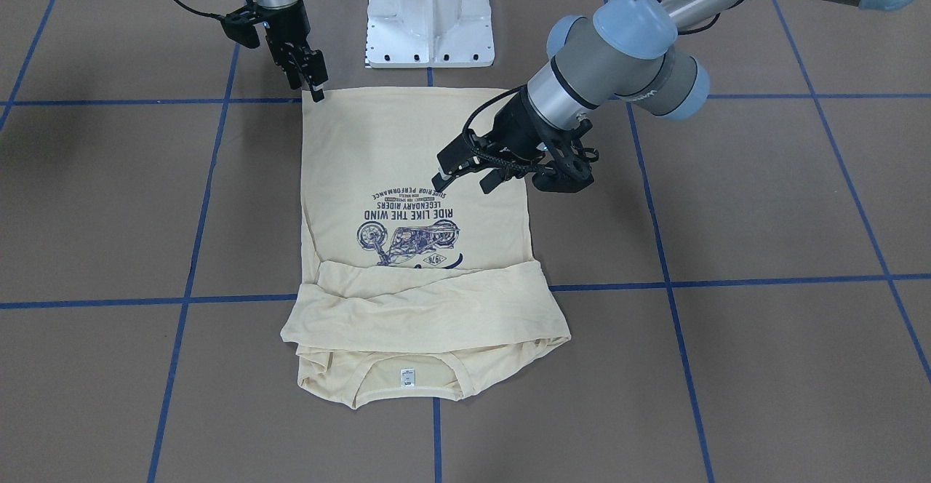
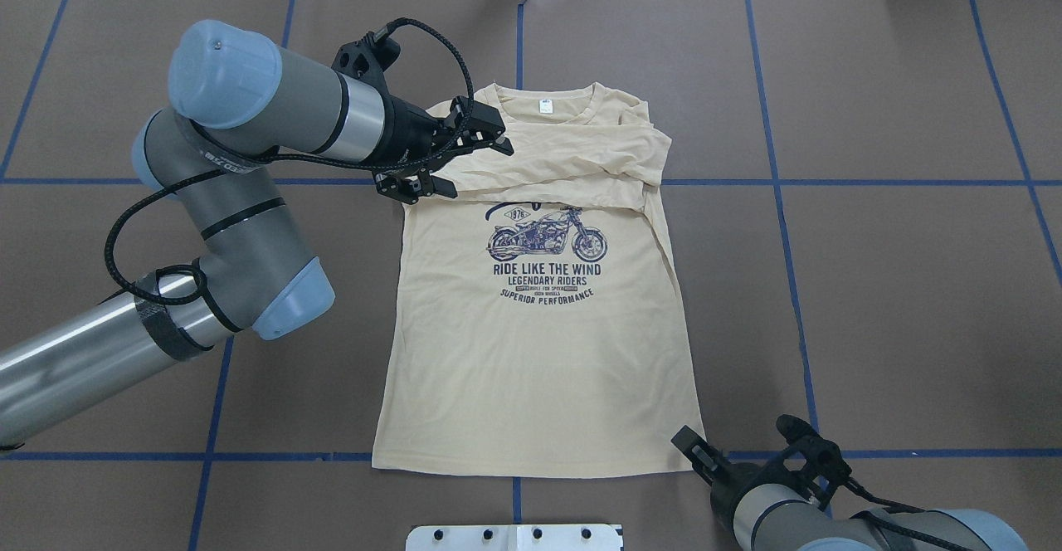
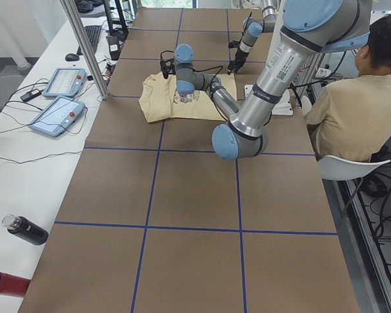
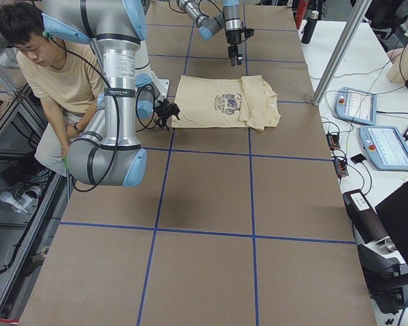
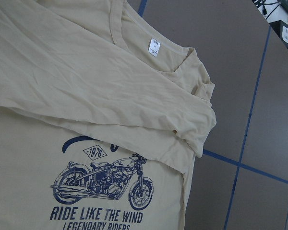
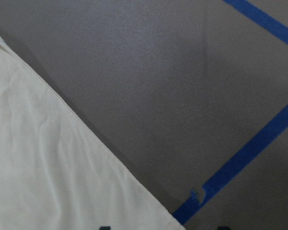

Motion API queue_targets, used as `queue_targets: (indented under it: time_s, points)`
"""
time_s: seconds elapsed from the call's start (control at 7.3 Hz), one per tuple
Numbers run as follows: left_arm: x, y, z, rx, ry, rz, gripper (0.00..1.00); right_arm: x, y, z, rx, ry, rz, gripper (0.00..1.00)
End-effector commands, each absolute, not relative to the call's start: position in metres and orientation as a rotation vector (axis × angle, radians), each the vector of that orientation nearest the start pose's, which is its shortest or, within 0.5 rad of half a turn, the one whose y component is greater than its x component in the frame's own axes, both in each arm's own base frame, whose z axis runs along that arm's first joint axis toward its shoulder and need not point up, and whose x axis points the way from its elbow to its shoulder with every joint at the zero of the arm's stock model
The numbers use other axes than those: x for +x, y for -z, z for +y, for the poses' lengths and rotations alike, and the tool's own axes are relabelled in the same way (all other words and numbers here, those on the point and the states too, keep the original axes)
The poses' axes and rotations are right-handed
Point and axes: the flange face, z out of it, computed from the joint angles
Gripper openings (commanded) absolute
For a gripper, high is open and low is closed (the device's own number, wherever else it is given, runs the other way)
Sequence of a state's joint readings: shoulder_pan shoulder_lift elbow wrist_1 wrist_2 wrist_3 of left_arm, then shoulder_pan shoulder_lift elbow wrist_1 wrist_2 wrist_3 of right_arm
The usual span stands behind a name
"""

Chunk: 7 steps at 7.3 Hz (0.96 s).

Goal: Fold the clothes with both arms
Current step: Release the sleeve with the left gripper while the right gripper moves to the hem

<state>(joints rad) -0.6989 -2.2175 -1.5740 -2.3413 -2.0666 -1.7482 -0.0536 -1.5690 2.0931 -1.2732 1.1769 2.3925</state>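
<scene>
The clothes are one cream-yellow shirt [image 1: 364, 148] [image 2: 539, 368] lying flat, motorcycle print up. Both sleeves [image 2: 581, 153] [image 5: 86, 72] are folded across the chest below the neck label [image 2: 546, 106] [image 5: 155, 47]. My left gripper [image 2: 479, 171] [image 1: 463, 181] hovers open over the shirt's shoulder on my left side, holding nothing. My right gripper [image 1: 318, 90] [image 2: 689, 447] stands at the hem corner nearest my right side. The right wrist view shows that hem edge [image 6: 38, 167] and bare table, with two dark fingertips apart at the bottom edge, so it is open.
The white pedestal base [image 1: 429, 17] [image 2: 514, 537] stands just behind the hem. A seated person [image 3: 352, 111] [image 4: 54, 75] is beside the table. Control tablets [image 3: 65, 81] [image 4: 357, 105] and a bottle [image 3: 26, 229] lie on the side bench. Blue tape lines [image 2: 772, 182] grid the brown table.
</scene>
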Motion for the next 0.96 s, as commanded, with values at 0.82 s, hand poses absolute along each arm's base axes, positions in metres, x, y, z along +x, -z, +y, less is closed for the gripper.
queue_targets:
  time_s: [0.82]
  points:
    - [0.4575,-0.1811,-0.4946,-0.036,0.396,1.444,0.98,-0.4758,-0.3744,-0.1488,-0.013,-0.880,-0.918,0.00]
